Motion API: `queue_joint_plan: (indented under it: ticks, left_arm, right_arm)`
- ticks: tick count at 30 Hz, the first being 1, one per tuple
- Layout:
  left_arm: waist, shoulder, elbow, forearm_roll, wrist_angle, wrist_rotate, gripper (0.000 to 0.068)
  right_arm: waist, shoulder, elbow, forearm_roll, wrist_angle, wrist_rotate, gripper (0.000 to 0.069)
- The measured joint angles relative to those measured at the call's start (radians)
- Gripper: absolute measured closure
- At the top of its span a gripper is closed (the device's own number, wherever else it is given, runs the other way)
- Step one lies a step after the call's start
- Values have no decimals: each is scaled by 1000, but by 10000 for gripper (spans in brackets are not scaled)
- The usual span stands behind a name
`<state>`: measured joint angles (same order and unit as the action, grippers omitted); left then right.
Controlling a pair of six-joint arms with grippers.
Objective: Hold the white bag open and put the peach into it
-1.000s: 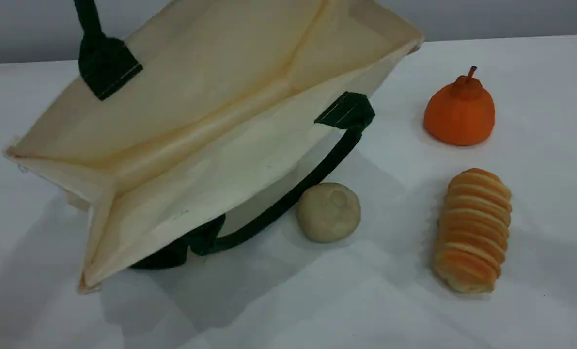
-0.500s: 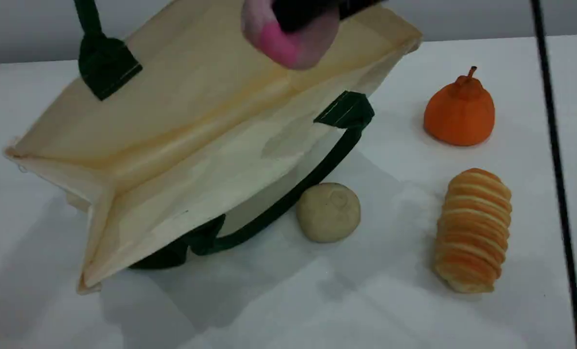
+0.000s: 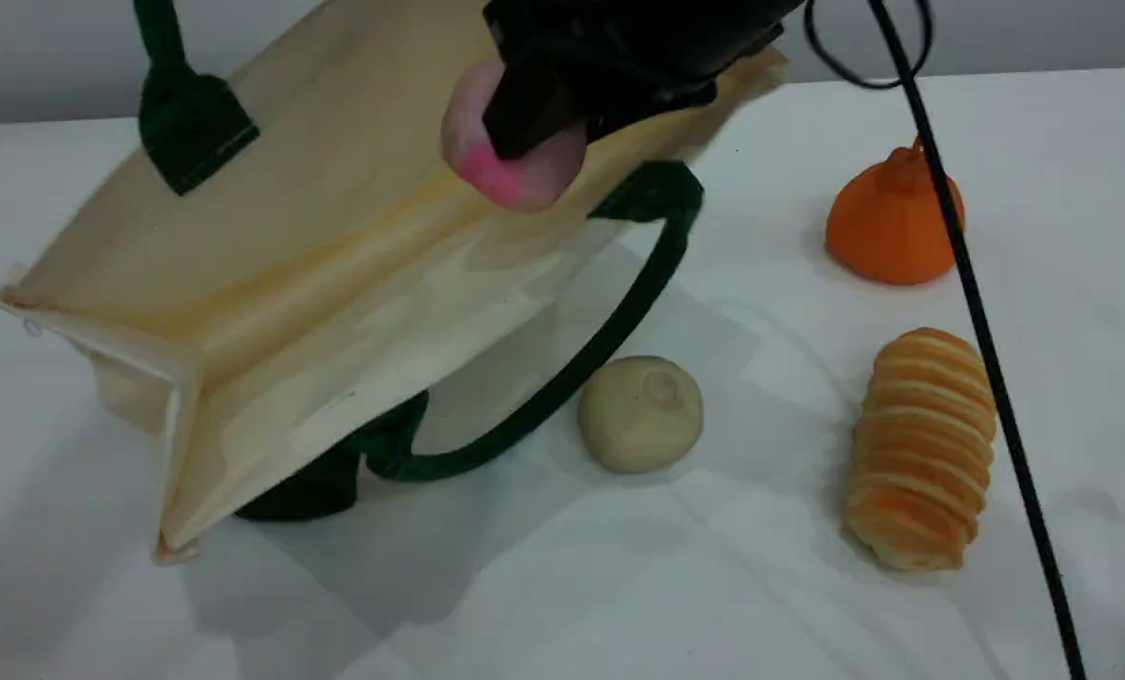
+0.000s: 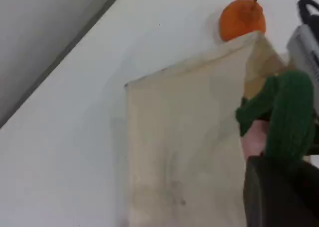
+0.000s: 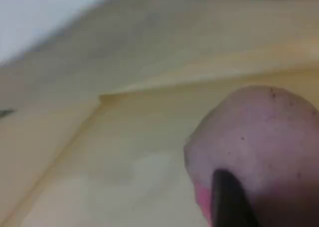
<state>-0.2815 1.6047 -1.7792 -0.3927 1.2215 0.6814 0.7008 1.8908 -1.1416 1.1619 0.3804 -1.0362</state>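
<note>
Laboratory-type test bench. Plain white table [image 3: 562, 604] backed by bare grey wall [image 3: 33, 57]. Replica pear [image 3: 888, 231] and bread [image 3: 921, 453] lie right of the right gripper [image 3: 524, 127].

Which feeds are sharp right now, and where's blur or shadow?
Scene view: bun and bread roll sharp, right gripper and peach blurred, soft shadow under white bag. Right wrist view: peach fills the corner, out of focus. Left wrist view: green handle blurred.

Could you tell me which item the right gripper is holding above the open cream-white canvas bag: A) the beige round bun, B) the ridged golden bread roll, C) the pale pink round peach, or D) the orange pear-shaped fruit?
C: the right gripper is shut on the pale pink round peach over the cream-white canvas bag.
</note>
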Motion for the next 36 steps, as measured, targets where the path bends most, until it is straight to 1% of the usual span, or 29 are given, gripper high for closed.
queue_joint_plan:
  ticks: [5,7,10,16,18,20,22,25,27,29,32,36]
  left_arm:
    - [0,0,0,0,0,15,588]
    - [0,0,0,0,0,15,588]
    - [0,0,0,0,0,15,588]
    - [0,0,0,0,0,15,588]
    - [0,0,0,0,0,14,588]
    - [0,0,0,0,0,14,588]
    - [0,0,0,0,0,14,588]
    - [0,0,0,0,0,14,588]
    - [0,0,0,1,0,14,588]
    - [0,0,0,3,0,14,588]
    - [0,0,0,3,0,14,588]
    - [0,0,0,4,0,12,588]
  right_arm:
    - [0,16,-4,62,16,-76,384]
    - [0,16,-4,93,21,-93,374]
    - [0,15,-4,136,42,-105,323]
    - [0,15,-4,188,72,-104,153]
    - [0,15,-4,200,84,-104,110]
    - [0,15,-4,205,101,-104,91]
    - [0,15,-4,205,111,-104,93]
    - [-1,13,-4,204,140,-104,121]
    - [-3,12,-4,197,160,-104,151]
    - [-3,11,-4,177,171,-104,195]
    - [-13,-12,-4,132,191,-99,290]
    - [-35,-81,-4,42,243,-76,473]
